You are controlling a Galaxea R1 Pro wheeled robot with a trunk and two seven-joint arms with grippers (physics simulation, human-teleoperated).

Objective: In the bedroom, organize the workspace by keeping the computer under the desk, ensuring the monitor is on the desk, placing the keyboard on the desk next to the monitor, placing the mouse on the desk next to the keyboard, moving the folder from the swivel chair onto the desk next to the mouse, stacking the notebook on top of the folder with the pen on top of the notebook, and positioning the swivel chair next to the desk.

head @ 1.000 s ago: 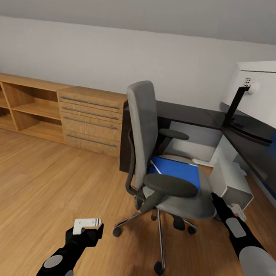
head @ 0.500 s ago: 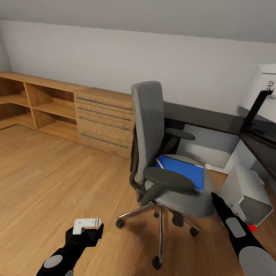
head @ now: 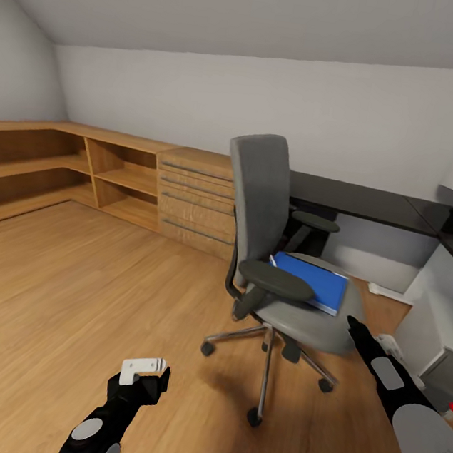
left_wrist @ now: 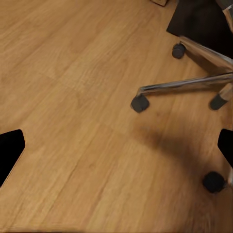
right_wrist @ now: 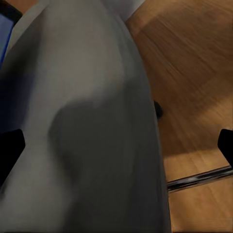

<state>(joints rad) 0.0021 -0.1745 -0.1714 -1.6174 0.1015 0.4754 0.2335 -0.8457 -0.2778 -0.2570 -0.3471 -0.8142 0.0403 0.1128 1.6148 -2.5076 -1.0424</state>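
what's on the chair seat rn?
The blue folder lies flat on the chair seat, near the back. The near armrest covers its front-left corner; whether something lies there cannot be seen.

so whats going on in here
A two-armed robot faces the swivel chair in a bedroom. The blue folder lies on its seat, away from the desk. The right claw hovers by the seat edge, near the folder. The left claw hangs low over the floor, holding nothing.

Light wooden dresser (head: 194, 200) with drawers beside open wooden shelving (head: 54, 173) along the pale wall.
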